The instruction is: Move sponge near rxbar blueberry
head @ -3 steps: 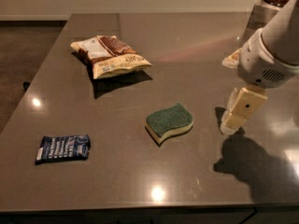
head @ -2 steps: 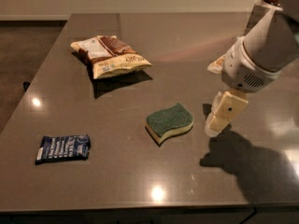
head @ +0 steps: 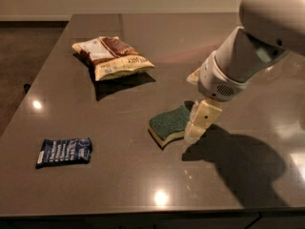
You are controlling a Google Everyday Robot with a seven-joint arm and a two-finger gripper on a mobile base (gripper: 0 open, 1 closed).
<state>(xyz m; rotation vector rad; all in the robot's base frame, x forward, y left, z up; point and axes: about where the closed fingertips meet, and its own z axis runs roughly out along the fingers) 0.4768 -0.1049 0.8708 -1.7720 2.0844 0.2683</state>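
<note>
The sponge (head: 168, 123), dark green on top with pale yellow foam below, lies flat near the middle of the dark table (head: 119, 185). My gripper (head: 198, 126) is down at the sponge's right edge, touching or overlapping it and hiding that end. The white arm (head: 248, 51) reaches in from the upper right. The rxbar blueberry (head: 64, 151), a small dark blue wrapper with white lettering, lies flat at the front left of the table, well to the left of the sponge.
A tan and brown snack bag (head: 112, 57) lies at the back left of the table. The table's left edge runs diagonally beside a dark floor (head: 24, 61). The front edge is just below the rxbar.
My gripper and arm have moved left and down, from a gap to the right of the sponge to its right edge. The sponge, rxbar and bag lie where they were.
</note>
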